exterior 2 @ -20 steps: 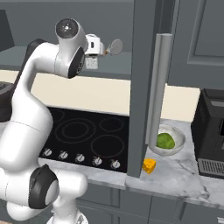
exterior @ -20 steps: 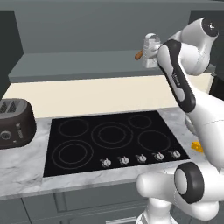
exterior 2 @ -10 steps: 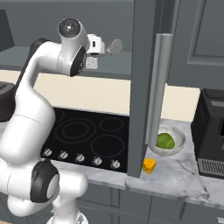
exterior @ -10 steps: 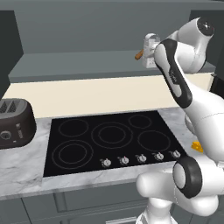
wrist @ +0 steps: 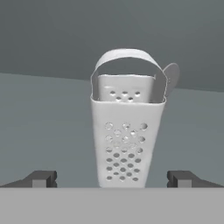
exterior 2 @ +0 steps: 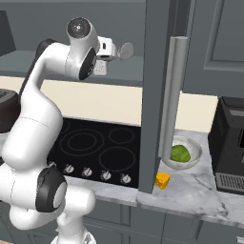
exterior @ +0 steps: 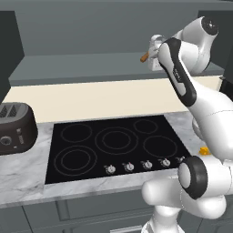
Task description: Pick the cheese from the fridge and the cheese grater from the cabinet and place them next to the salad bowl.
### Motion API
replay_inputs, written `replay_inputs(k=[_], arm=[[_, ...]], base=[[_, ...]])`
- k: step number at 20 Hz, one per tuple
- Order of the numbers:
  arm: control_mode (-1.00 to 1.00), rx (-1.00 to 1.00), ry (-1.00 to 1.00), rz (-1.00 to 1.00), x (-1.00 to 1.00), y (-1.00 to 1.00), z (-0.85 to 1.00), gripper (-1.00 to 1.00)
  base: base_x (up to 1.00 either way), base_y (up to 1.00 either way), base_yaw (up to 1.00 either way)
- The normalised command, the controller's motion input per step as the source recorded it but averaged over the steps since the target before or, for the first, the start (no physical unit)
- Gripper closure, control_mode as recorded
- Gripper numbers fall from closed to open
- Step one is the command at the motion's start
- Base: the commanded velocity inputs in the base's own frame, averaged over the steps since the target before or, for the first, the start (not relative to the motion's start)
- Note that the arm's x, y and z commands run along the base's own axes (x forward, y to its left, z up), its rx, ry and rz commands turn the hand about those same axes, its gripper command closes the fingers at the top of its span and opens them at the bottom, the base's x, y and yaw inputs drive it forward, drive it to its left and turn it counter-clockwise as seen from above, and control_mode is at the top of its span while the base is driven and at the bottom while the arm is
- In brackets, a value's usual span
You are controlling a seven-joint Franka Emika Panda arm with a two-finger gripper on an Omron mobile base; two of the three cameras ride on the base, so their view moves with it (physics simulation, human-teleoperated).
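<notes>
The silver cheese grater (wrist: pixel 127 135) stands upright on the cabinet shelf (exterior: pixel 82 68), its loop handle on top. In the hand view it rises between the two fingertips, and I see no contact with either. My gripper (wrist: pixel 113 179) is open in front of the grater, raised to shelf height (exterior 2: pixel 108 48). My arm partly hides the grater (exterior: pixel 154 50) in the left base view. The yellow-orange cheese (exterior 2: pixel 162 180) lies on the marble counter just in front of the salad bowl (exterior 2: pixel 196 147). The fridge is out of view.
A small brown-handled utensil (exterior: pixel 144 57) lies right behind the grater. A tall grey door panel with a long bar handle (exterior 2: pixel 170 100) hangs between stove and bowl. The black stove (exterior: pixel 113 141), a toaster (exterior: pixel 16 129) and a black coffee machine (exterior 2: pixel 231 143) share the counter.
The arm has shifted slightly, bringing the hand a little closer to the grater. The jaws have stayed open and nothing has been taken hold of.
</notes>
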Motion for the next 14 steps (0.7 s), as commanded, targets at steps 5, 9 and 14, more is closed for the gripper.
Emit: replay_inputs(k=[5,9,14], arm=[[-1.00,0.00,0.00,0.00,0.19,0.00,0.00,-1.00],[-1.00,0.00,0.00,0.00,0.14,0.00,0.00,-1.00],[-1.00,0.00,0.00,0.00,0.15,0.00,-0.03,-1.00]], base=[[0.00,0.00,0.00],[0.00,0.00,0.00],[0.00,0.00,0.00]])
